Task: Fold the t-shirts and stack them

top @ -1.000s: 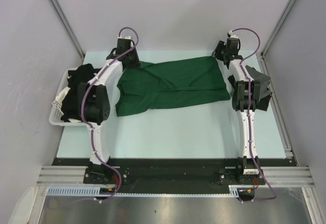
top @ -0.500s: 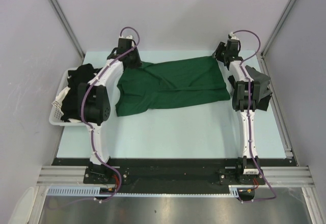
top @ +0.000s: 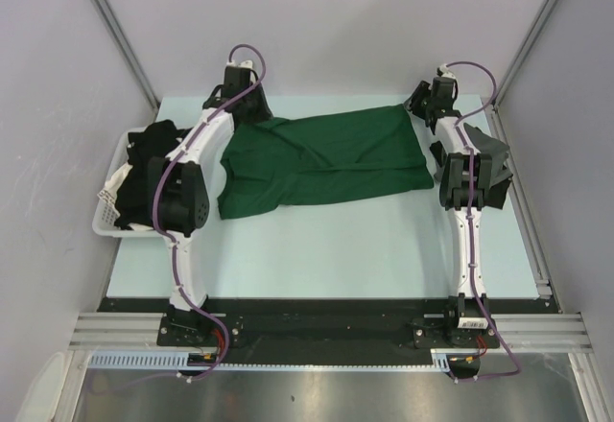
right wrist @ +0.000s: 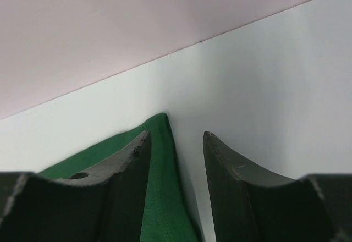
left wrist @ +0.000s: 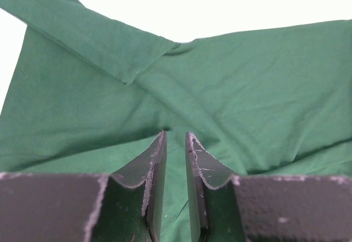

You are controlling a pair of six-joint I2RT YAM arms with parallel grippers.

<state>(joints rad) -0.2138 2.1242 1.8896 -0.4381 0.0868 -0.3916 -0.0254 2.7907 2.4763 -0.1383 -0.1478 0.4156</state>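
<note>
Plainly we are early in the job: the green shirt [top: 326,158] lies across the far half of the table [top: 336,249], only loosely doubled over (one sleeve flopped across it), and black shirts [top: 144,153] sit in the basket [top: 107,213] at the left. Our left pincer [left wrist: 176,136] hovers nearly shut and empty above its far left corner, while the right pincer [right wrist: 176,135] stands half-wide astride the far right corner, gripping nothing.

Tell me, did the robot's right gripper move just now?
Yes, a little. The right gripper slid rightward at the green t-shirt's far corner, closer to the metal rail along the table's right edge.
</note>
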